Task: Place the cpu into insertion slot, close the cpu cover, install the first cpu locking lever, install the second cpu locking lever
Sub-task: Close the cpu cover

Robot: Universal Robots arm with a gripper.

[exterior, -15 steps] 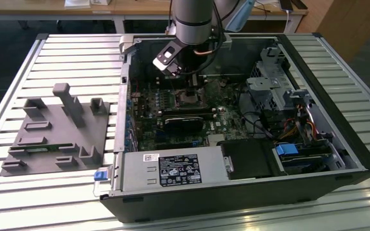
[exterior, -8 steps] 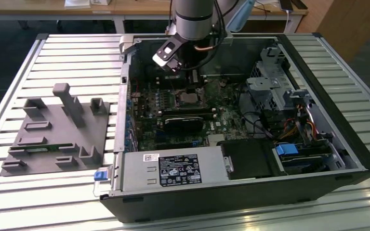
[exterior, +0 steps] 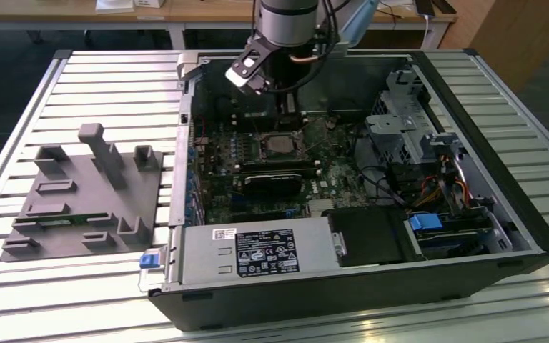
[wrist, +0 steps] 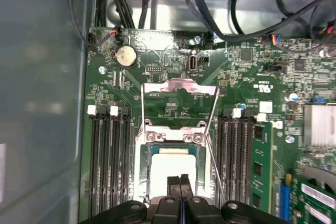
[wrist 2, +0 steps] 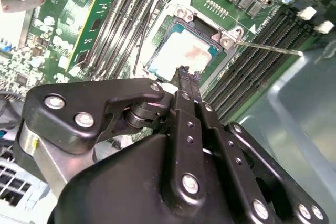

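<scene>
Gripper (wrist 2: pixel 184 71) w/ black fingers (wrist 2: pixel 190 109) pressed together, no gap btwn them, tips just above the near edge of the cpu (wrist 2: pixel 181 53), contact can't be told. Cpu lies flat, silver top up, inside the insertion slot (wrist 2: pixel 159 31) on the green motherboard (wrist 2: pixel 63 35), w/ long black memory slots (wrist 2: pixel 126 19) on both sides of the socket. Thin metal lever rod (wrist 2: pixel 268 49) sticks out from a socket corner across the far slots toward the grey case wall (wrist 2: pixel 304 108).

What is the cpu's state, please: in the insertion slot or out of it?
In. In both wrist views the cpu lies flat inside the insertion slot's silver rim, its metal top showing.
</scene>
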